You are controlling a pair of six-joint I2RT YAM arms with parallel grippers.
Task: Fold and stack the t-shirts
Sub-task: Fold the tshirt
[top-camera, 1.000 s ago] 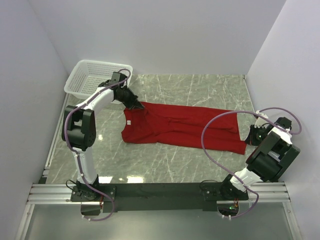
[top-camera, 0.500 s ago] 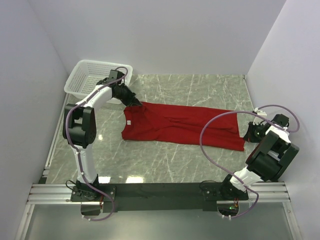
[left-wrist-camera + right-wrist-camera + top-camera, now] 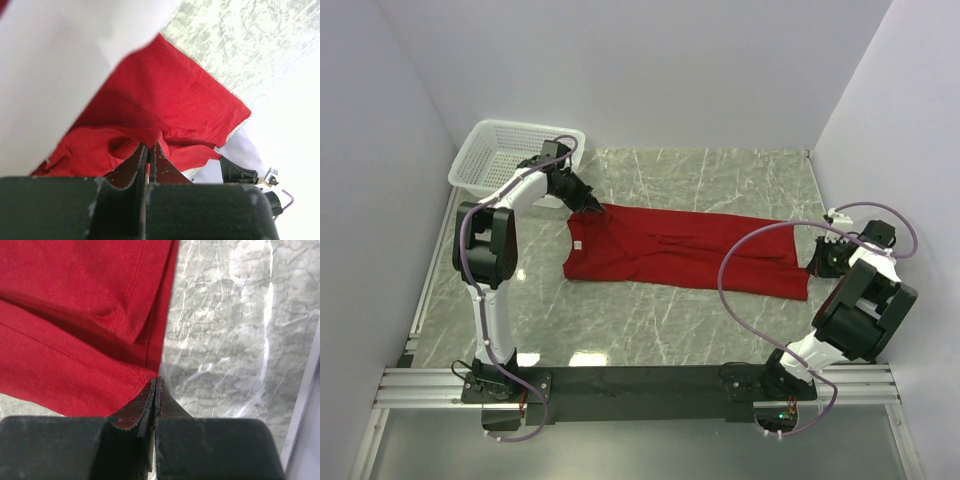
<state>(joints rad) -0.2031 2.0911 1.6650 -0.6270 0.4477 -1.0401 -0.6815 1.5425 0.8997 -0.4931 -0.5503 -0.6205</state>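
A red t-shirt (image 3: 680,250) lies stretched left to right across the marble table. My left gripper (image 3: 588,207) is shut on its upper left corner; in the left wrist view the cloth (image 3: 165,100) bunches between the closed fingertips (image 3: 150,146). My right gripper (image 3: 814,262) is shut on the shirt's right bottom corner; in the right wrist view the hem (image 3: 100,375) ends at the closed fingertips (image 3: 156,382). The shirt is pulled taut between the two grippers.
A white plastic basket (image 3: 510,155) stands at the back left corner, just behind my left arm. White walls close the table on three sides. The right arm's cable (image 3: 740,260) loops over the shirt's right part.
My right gripper has moved slightly back with the shirt's corner, pulling the cloth tauter. The left gripper has shifted a little toward the basket.
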